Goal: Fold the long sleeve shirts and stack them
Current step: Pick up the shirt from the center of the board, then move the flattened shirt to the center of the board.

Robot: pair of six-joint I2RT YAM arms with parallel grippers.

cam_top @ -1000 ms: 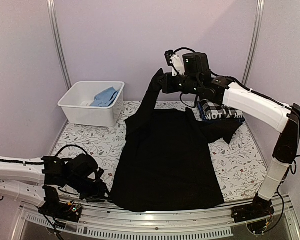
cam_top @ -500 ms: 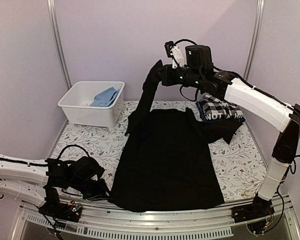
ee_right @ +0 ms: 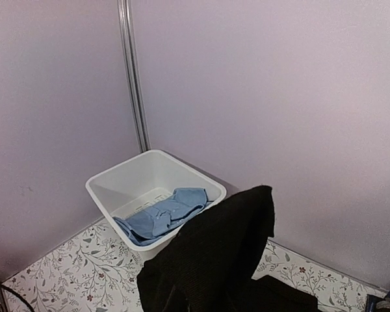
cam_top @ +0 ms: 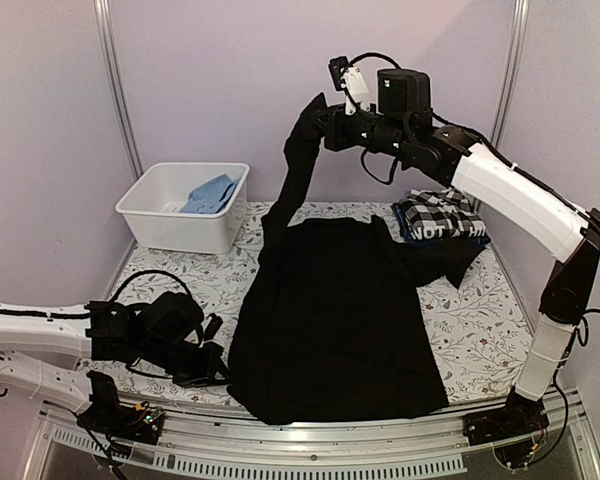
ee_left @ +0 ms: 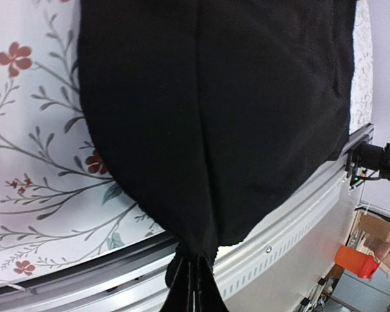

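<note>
Left gripper (cam_top: 217,360) clamps the hem while we hoist a sleeve

Its jaws, half open a second ago, have shut on the near-left hem of the black shirt (cam_top: 340,310) spread at centre. Our right gripper (cam_top: 323,130), pinched on the sleeve, has climbed higher at the far side, so we judge folding can start. Only the left wrist view shows that pinch; the right wrist and top views look into the white bin (ee_right: 140,172).
</note>
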